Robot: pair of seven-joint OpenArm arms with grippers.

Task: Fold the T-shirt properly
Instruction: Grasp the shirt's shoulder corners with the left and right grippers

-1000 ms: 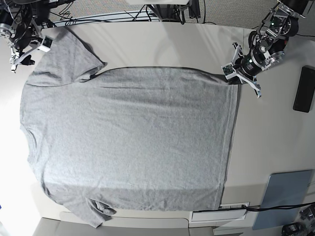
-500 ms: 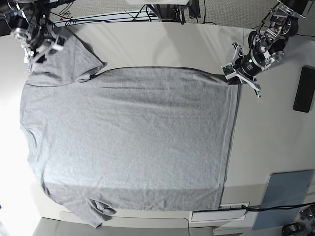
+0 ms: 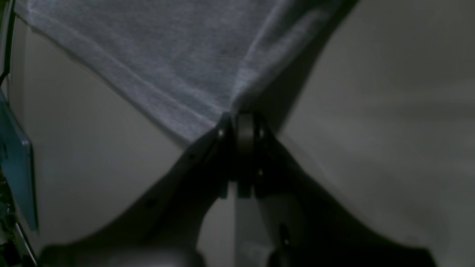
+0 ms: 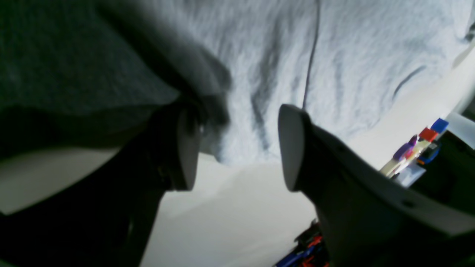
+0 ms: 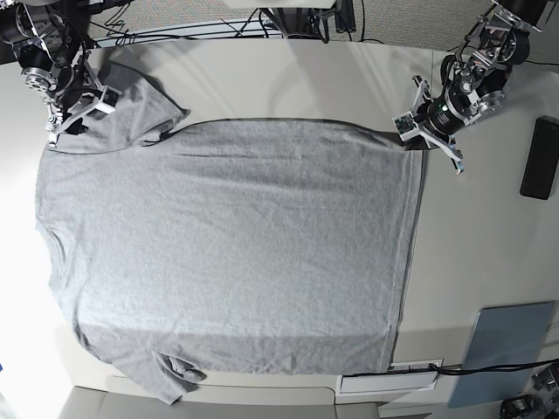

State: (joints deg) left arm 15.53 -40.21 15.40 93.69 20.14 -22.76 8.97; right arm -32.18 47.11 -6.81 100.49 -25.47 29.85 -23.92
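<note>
T-shirt [image 5: 227, 253]: light heather-grey, spread flat and plain side up over most of the counter [image 5: 489, 253]; collar end toward the base view's left, hem along its right.
Upper sleeve [image 5: 131, 109]: lies out toward the top left of the base view, under the right arm.
Lower sleeve [image 5: 170, 375]: partly folded, reaching toward the counter's near edge.
Hem [image 3: 122, 79]: in the left wrist view a stitched band runs diagonally down to the pinched corner, and the cloth rises from there in a taut ridge.
Left hand [image 3: 239, 124]: at the top hem corner, on the base view's right [image 5: 417, 131]; its fingers are pressed together with the corner of the T-shirt [image 3: 178, 55] clamped between them.
Right hand [image 4: 233, 148]: over the upper sleeve at the base view's top left [image 5: 74, 109]; its two dark fingers [image 4: 291, 146] stand well apart with nothing between them.
Cloth near the right hand: the wrinkled T-shirt [image 4: 334, 63] lies behind the gap, and a shadowed fold of it drapes over the left-side finger; whether that finger touches the fabric cannot be told.
Black slab [image 5: 540, 159]: flat on the counter at the base view's right edge, well apart from the shirt.
Blue-grey pad [image 5: 507, 345]: lower right of the base view, clear of the hem; its edge also shows at the left of the left wrist view [image 3: 16, 163].
Cables [image 5: 157, 30]: along the counter's far edge.
</note>
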